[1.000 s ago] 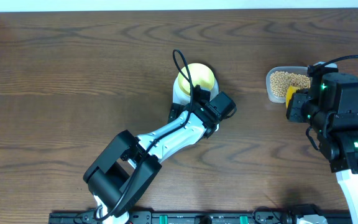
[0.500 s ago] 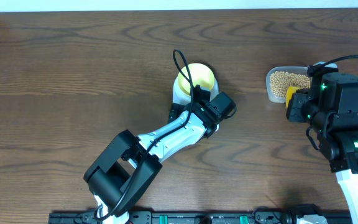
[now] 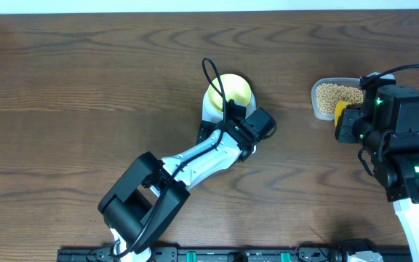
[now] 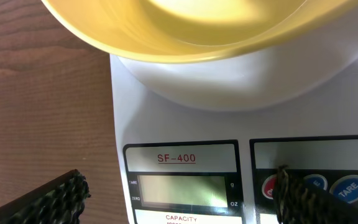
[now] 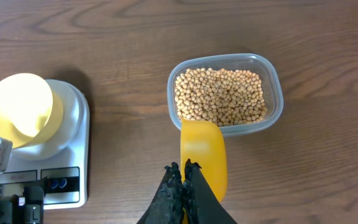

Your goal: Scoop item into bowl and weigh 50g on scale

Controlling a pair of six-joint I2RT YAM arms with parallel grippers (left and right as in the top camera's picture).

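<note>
left wrist view shows the scale's (image 4: 185,127) blank display (image 4: 182,190) between the left gripper's (image 4: 180,182) wide-spread fingers (image 4: 55,196), with the pale yellow bowl (image 4: 185,25) on top of the scale. right wrist view adds the right gripper (image 5: 183,185) pinching a yellow scoop (image 5: 202,149), and tan beans (image 5: 219,96) in a clear tub (image 5: 277,104) right of the scale.

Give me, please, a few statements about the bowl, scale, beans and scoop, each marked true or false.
1. The bowl sits on the scale. True.
2. The beans are in the bowl. False: they lie in the clear tub, and none show in the bowl.
3. The right tool is shut on the yellow scoop. True.
4. The left tool clamps the bowl's rim. False: it is open, its fingers spread to either side of the scale's display.
5. The display reads 50. False: it shows no digits.
</note>
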